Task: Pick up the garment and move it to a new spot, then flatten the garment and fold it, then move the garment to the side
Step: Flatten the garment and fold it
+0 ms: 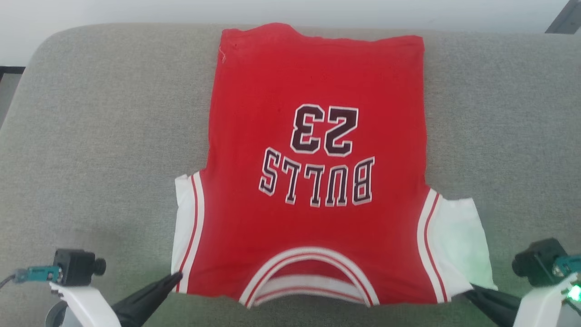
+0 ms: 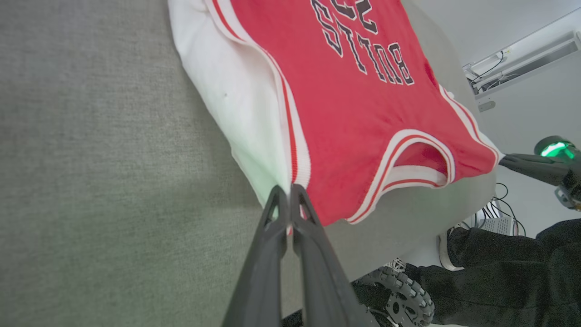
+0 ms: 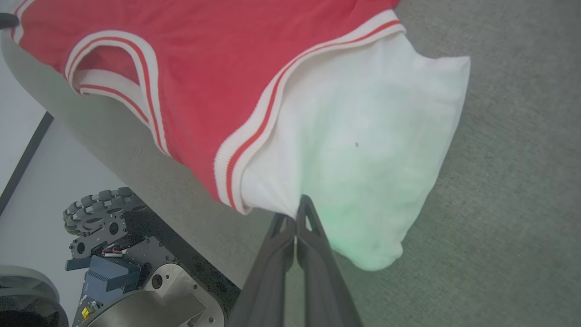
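The garment (image 1: 313, 86) lies spread flat on the grey cushioned surface (image 1: 91, 159), red with upside-down "BULLS 23" lettering and its neckline toward me. White sleeves stick out at both lower sides. My left gripper (image 1: 178, 275) is shut on the near shoulder corner by the striped trim; the left wrist view shows its tips (image 2: 286, 193) pinching the garment (image 2: 354, 104) edge. My right gripper (image 1: 470, 287) is shut on the near edge of the other white sleeve. In the right wrist view its tips (image 3: 299, 204) grip the garment (image 3: 363, 150) hem.
The cushion's near edge (image 3: 150, 181) runs just under the neckline. Below it sits my wheeled base (image 3: 97, 211). A person's dark-clad leg (image 2: 508, 272) is beside the base. Bare grey cushion (image 1: 508, 136) stretches on both sides of the garment.
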Robot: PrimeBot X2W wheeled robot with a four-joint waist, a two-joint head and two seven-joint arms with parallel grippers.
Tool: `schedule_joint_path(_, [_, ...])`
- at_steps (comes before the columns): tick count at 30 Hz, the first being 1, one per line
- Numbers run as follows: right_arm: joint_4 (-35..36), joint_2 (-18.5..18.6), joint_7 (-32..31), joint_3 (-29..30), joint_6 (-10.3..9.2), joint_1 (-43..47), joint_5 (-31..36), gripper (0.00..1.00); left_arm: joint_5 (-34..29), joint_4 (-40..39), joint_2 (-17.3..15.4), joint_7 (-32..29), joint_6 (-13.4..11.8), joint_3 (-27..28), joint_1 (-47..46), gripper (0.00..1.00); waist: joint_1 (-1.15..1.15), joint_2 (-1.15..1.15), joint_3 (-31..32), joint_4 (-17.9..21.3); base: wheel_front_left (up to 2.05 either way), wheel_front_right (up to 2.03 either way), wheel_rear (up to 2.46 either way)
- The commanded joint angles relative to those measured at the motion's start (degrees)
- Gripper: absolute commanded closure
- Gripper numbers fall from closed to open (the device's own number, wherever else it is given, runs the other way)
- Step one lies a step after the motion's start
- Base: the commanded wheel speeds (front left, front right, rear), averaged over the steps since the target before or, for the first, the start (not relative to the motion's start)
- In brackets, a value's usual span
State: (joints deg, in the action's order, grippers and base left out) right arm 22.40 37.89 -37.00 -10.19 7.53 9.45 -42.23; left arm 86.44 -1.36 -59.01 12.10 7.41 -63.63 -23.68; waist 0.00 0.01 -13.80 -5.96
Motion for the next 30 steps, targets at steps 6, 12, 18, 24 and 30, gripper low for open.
schedule_joint_path(6, [2.58,-2.29,-1.83,2.07,-0.09,1.60,1.92,1.00,-2.76,1.17,1.81,1.27,0.09,-0.70,0.97,1.00,0.00,-0.01,-0.59,-0.43,0.00,0.00,0.00])
schedule_joint_path(12, [-1.04,-2.75,-2.72,-1.03,-0.10,-0.30,1.71,1.00,-5.08,7.00,7.44,1.12,0.09,-1.95,-0.56,1.00,0.00,-0.01,-0.84,-0.61,0.00,0.00,0.00])
schedule_joint_path(18, [-8.42,-1.25,-0.27,-4.97,-0.09,-3.52,4.69,1.00,-7.86,15.40,12.71,1.80,-0.63,-2.83,-1.29,1.00,0.00,-0.01,-1.47,-0.60,0.00,0.00,0.00])
schedule_joint_path(24, [-14.61,-1.37,3.05,-10.47,-0.09,-5.92,7.78,1.00,-8.88,20.93,18.12,2.60,-0.74,-1.41,0.40,1.00,0.00,-0.01,-1.84,-0.77,0.00,0.00,0.00])
schedule_joint_path(30, [-20.15,-2.13,5.74,-16.12,-0.06,-8.39,8.69,1.00,-10.71,25.09,21.82,2.66,-0.58,-0.51,1.24,1.00,0.00,-0.01,-1.74,-0.49,0.00,0.00,0.00])
